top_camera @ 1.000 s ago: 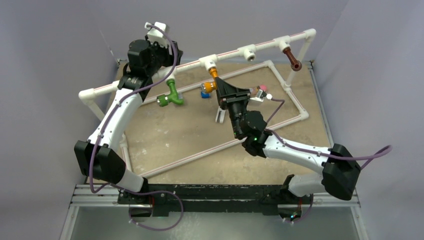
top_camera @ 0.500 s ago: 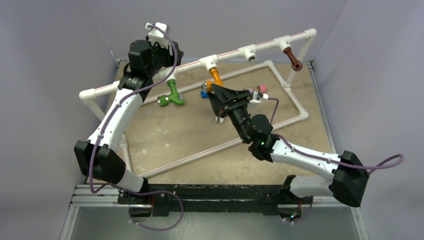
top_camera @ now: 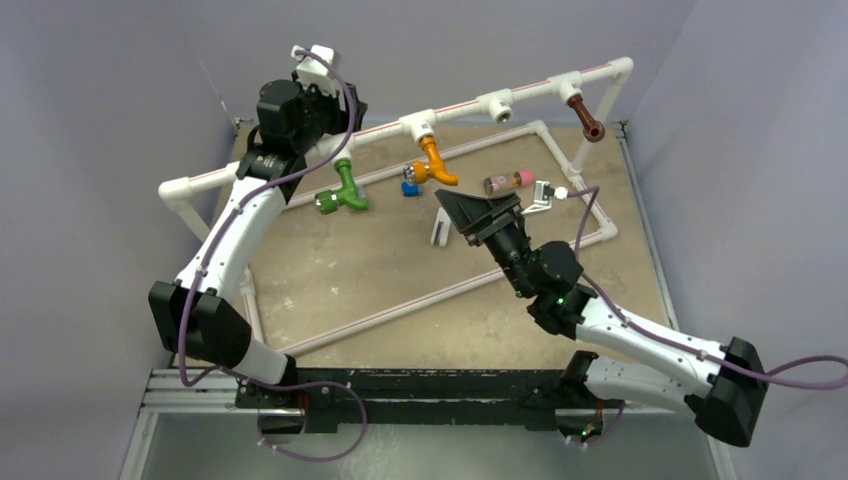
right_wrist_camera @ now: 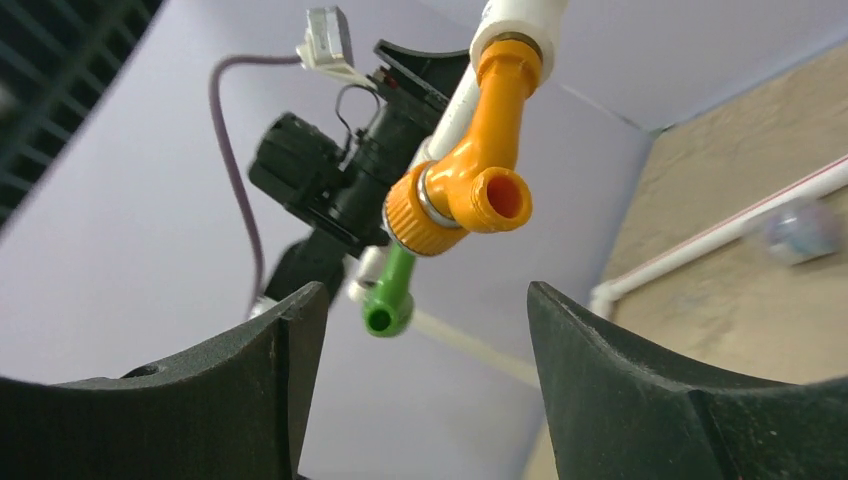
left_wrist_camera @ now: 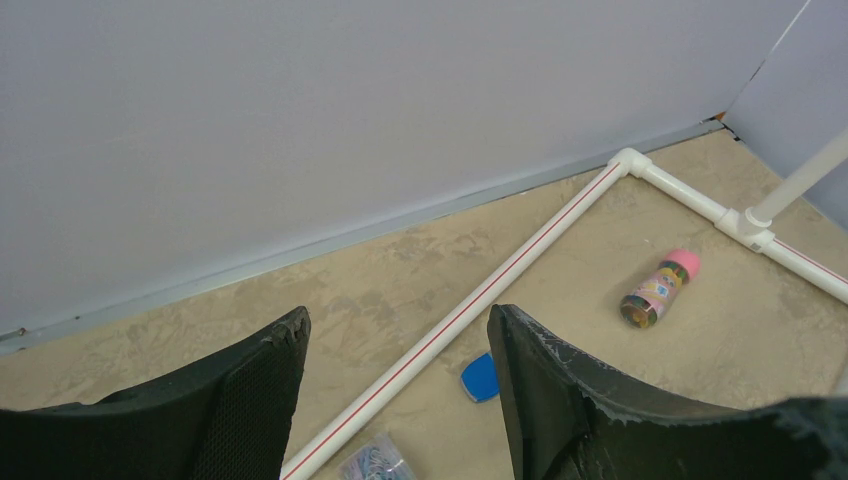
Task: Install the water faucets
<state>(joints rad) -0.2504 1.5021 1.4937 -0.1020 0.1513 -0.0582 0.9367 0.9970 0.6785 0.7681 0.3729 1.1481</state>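
Under a half-cropped white tee (right_wrist_camera: pixel 515 18), the orange faucet (right_wrist_camera: pixel 455 190) beyond right fingers (right_wrist_camera: pixel 640 390) wide apart; left fingers (left_wrist_camera: pixel 250 400) likewise apart.

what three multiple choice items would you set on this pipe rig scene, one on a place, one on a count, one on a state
1. Where is the pink-capped cylinder?
A in a tee socket
B lying on the table
C held in a claw

2. How many faucets are in view?
A one
B two
C three

3. How is the right claw?
A open and empty
B shut on a faucet
C shut on the cylinder

Key:
1 B, it lies on its side on the tabletop.
2 C, there is a green faucet, an orange faucet and a brown faucet.
3 A, its fingers stand apart, with the orange faucet beyond them untouched.
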